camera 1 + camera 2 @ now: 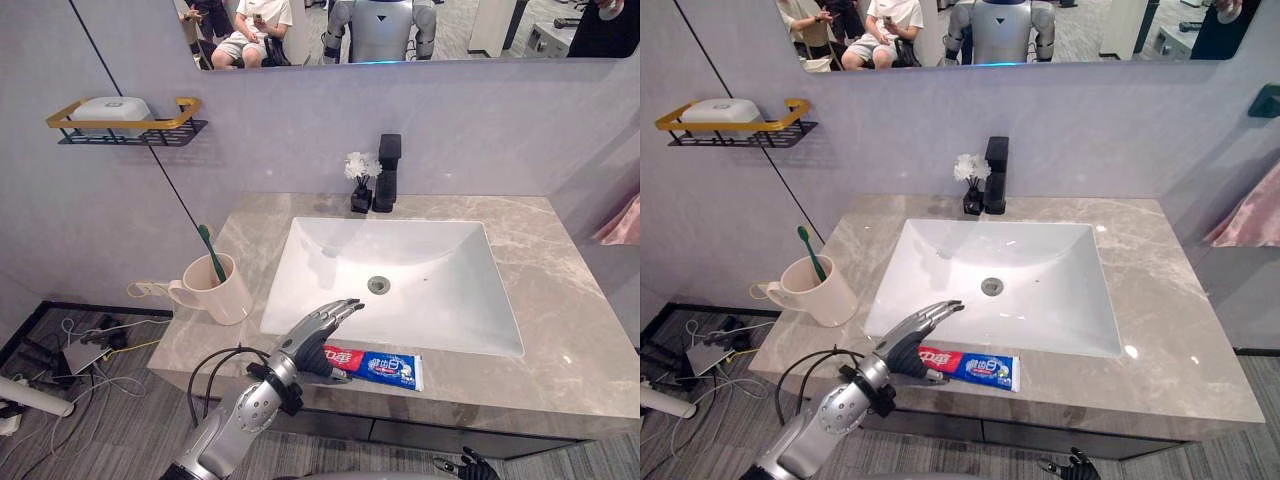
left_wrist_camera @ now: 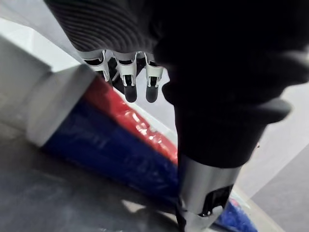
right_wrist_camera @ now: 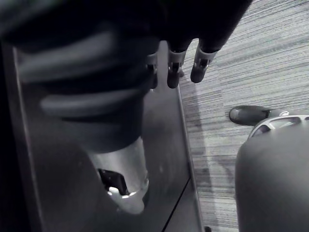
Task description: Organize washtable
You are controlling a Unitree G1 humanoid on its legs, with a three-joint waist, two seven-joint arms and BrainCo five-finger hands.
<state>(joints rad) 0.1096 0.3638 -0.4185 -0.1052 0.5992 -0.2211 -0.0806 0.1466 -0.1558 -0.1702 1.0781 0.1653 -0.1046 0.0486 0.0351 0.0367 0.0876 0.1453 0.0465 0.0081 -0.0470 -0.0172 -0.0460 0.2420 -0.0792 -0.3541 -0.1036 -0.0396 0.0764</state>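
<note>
**Left robot hand spread flat over the toothpaste tube**

The left robot hand (image 1: 312, 332) hovers at the front edge of the counter (image 1: 560, 350). Its fingers (image 2: 131, 87) are straight and loose, with the tips over the rim of the sink (image 1: 420, 290). The toothpaste tube (image 1: 385, 368) lies flat on the counter, its capped end under the palm. The thumb may be touching it, but that is unclear. A cup (image 1: 222, 295) holding a toothbrush (image 1: 209, 250) stands near the hand's outer side. The right robot hand (image 1: 468, 466) hangs below the counter, fingers relaxed.

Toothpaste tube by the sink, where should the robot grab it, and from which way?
Probably around its middle, from above. The toothpaste tube lies flat along the front edge of the counter, both long sides free, so a hand can close across it. The left hand hangs open over its cap end.
</note>
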